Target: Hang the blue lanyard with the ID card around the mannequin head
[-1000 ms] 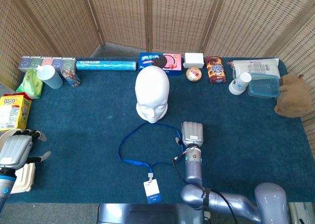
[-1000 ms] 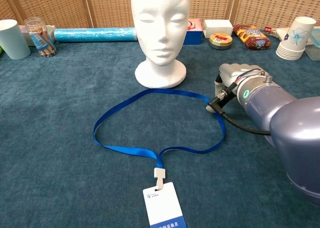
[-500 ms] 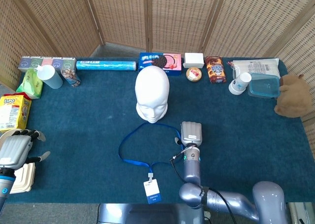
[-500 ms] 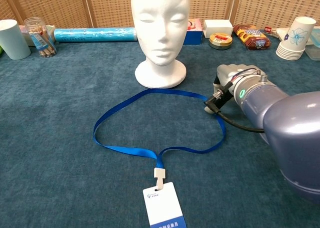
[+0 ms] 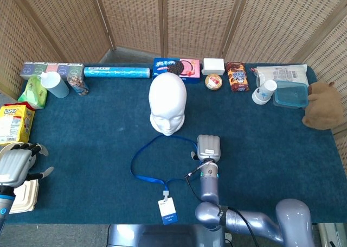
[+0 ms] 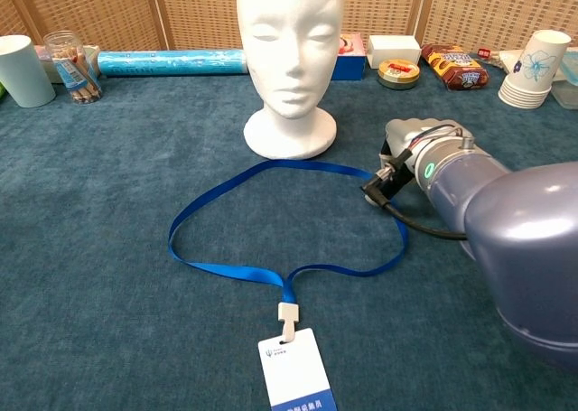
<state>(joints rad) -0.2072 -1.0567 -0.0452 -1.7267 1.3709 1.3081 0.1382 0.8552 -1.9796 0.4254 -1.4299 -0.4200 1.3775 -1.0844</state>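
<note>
The blue lanyard [image 6: 271, 221] lies flat in a loop on the table [image 5: 97, 133], in front of the mannequin head [image 6: 289, 50]; its ID card [image 6: 296, 368] lies nearest the robot. The right hand [image 5: 209, 147] sits at the loop's right edge; whether it grasps the strap cannot be determined. The left hand [image 5: 15, 164] is released, fingers spread, well apart at the table's left edge.

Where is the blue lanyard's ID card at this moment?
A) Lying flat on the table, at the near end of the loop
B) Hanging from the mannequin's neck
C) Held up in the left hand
A: the ID card lies flat on the table, with the lanyard looped toward the mannequin head.
</note>
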